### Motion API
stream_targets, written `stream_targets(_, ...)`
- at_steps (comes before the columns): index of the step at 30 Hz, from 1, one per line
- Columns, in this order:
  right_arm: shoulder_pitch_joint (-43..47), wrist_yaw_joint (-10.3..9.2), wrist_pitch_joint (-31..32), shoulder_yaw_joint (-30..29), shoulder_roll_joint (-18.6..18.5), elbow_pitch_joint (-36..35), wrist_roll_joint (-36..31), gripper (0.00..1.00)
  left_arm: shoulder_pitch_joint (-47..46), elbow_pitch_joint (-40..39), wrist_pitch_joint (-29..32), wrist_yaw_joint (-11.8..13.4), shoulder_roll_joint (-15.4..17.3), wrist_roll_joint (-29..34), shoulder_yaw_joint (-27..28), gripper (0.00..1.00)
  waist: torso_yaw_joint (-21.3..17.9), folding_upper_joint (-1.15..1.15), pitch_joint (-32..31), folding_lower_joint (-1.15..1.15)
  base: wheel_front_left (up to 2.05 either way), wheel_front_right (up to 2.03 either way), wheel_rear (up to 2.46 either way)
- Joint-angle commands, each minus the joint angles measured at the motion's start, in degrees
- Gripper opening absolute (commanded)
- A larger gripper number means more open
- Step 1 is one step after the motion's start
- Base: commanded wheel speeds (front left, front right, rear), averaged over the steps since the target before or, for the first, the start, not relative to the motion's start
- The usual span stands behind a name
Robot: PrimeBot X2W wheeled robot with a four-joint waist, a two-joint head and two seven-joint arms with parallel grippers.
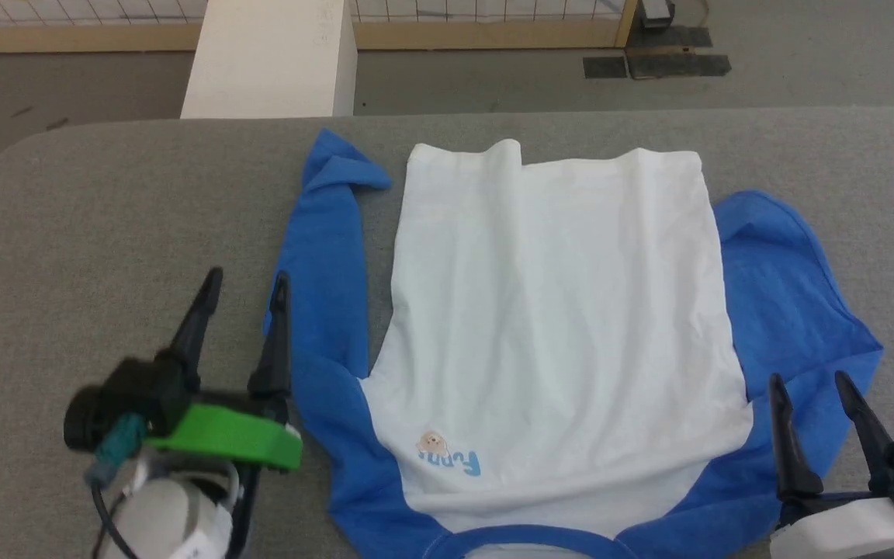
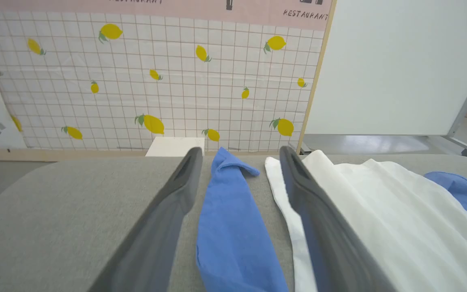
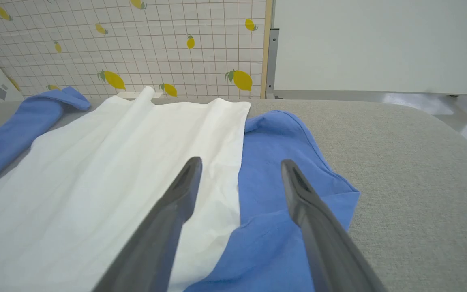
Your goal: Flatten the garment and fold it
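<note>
The garment (image 1: pixel 556 326) lies spread on the grey table (image 1: pixel 105 217), white body in the middle, neck toward me, blue sleeves along both sides. Its left sleeve (image 2: pixel 229 219) runs straight; the right sleeve (image 3: pixel 282 178) lies spread out wide. My left gripper (image 1: pixel 249 283) stands open at the left sleeve's outer edge, the sleeve lying between its fingers in the left wrist view. My right gripper (image 1: pixel 808 380) is open above the lower right sleeve, next to the seam with the white body (image 3: pixel 128 170). Neither holds anything.
A white box (image 1: pixel 272 58) stands on the floor behind the table's far edge. Bare grey tabletop lies to the left of the garment and at the far right (image 3: pixel 412 170). A lemon-patterned wall panel (image 2: pixel 156 81) and a white board (image 2: pixel 399 65) stand beyond.
</note>
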Motion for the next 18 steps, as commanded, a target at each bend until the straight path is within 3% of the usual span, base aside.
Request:
stream_targets(1, -1.33, -0.09, -0.43, 0.23, 0.14, 0.33, 0.47, 1.0, -4.34, 0.67, 2.33, -0.67, 1.28, 0.07, 0.14, 1.0, -0.55, 0.0, 2.18, 0.0, 0.0, 0.0, 0.0)
stream_targets(11, -5.18, -0.09, -1.91, 1.76, 0.14, 2.19, 1.66, 1.0, -28.11, 6.75, 21.57, -3.71, 10.42, -3.62, 0.18, 1.0, -3.81, 0.0, 10.38, 0.0, 0.0, 0.0, 0.0)
stream_targets(18, -7.69, -0.09, -3.0, 2.09, 0.14, 2.83, 1.81, 1.0, -41.09, 14.06, 34.77, -4.41, 12.51, -11.65, -0.99, 1.0, -5.72, 0.0, 15.65, 0.0, 0.0, 0.0, 0.0)
